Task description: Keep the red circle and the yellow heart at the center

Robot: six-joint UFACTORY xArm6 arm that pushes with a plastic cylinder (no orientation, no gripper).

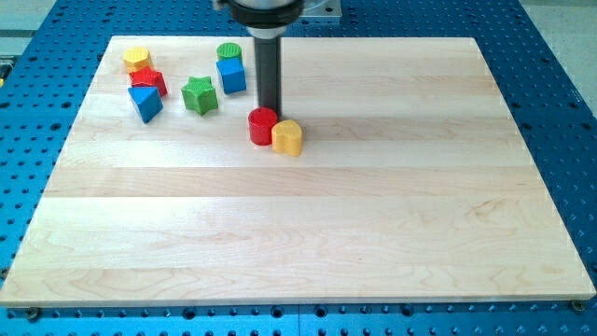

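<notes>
The red circle and the yellow heart sit touching each other, the heart at the circle's lower right, a little above and left of the board's middle. My tip is at the lower end of the dark rod, right at the red circle's upper edge; I cannot tell whether it touches.
A cluster lies at the view's upper left: a yellow hexagon, a red block, a blue triangle, a green star, a blue cube and a green circle. The wooden board lies on a blue perforated table.
</notes>
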